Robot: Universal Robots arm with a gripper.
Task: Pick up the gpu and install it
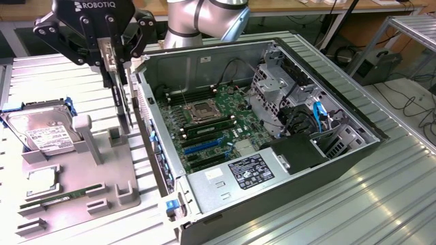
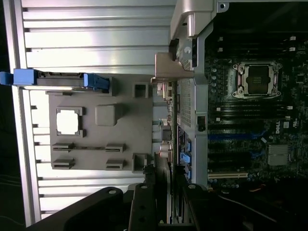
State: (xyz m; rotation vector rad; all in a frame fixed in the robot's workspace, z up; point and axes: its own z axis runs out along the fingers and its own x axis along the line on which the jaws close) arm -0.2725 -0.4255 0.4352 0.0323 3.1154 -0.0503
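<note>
Exterior view: the claw [image 1: 112,64] hangs at the far left of the scene, above the grey parts holder [image 1: 75,173], its fingers clamped on the top edge of the gpu [image 1: 121,104]. The card hangs straight down from the fingers, thin edge toward the camera, long axis upright, its lower end near the holder's posts. It sits just left of the open computer case [image 1: 272,138], close beside the case's left wall; the motherboard [image 1: 211,127] lies to the right of the card and lower. A hard drive [image 1: 41,130] stands in the holder further left. Everything rests on a ribbed metal desk [image 1: 381,204].

Wrist view: the claw [image 2: 166,202] grips the gpu [image 2: 163,159], seen edge-on as a thin strip running away from the fingers, between the holder [image 2: 96,144] and the case wall [image 2: 192,110]. The motherboard [image 2: 250,120] with its socket lies beyond that wall. Behind, a lab with benches and cables.
</note>
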